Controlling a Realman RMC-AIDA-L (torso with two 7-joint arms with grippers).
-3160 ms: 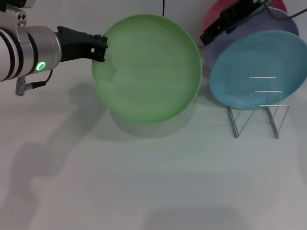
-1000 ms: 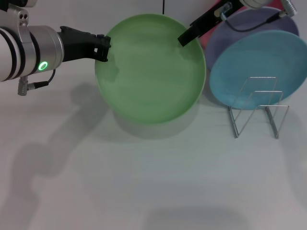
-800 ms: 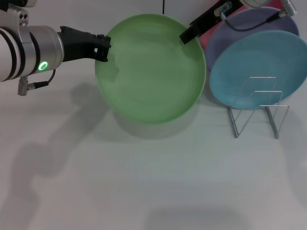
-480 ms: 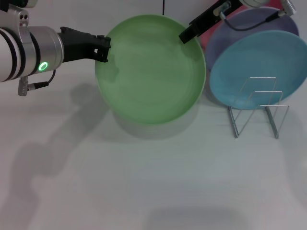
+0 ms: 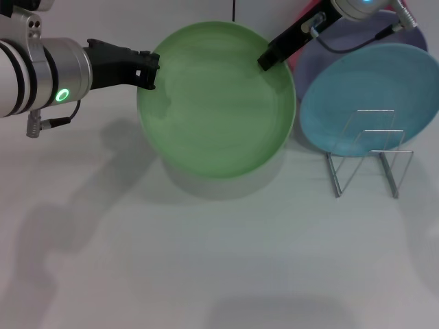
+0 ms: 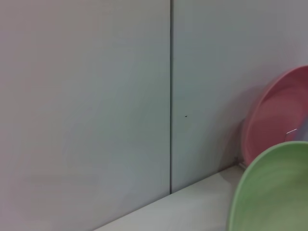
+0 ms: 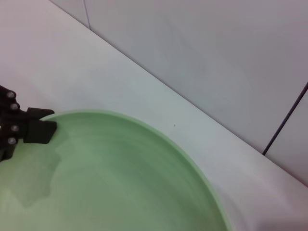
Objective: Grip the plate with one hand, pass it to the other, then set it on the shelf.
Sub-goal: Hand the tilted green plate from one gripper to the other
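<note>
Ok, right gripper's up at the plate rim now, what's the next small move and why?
Probably close the right gripper on the plate's upper right rim before the left lets go. The left gripper alone grips the opposite rim, holding the plate above the table. The right tip sits at the rim, but a grip isn't visible. The shelf holds other plates.

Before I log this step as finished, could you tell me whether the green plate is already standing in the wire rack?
No, the green plate is held at its rim by the left claw, well apart from the wire rack.
</note>
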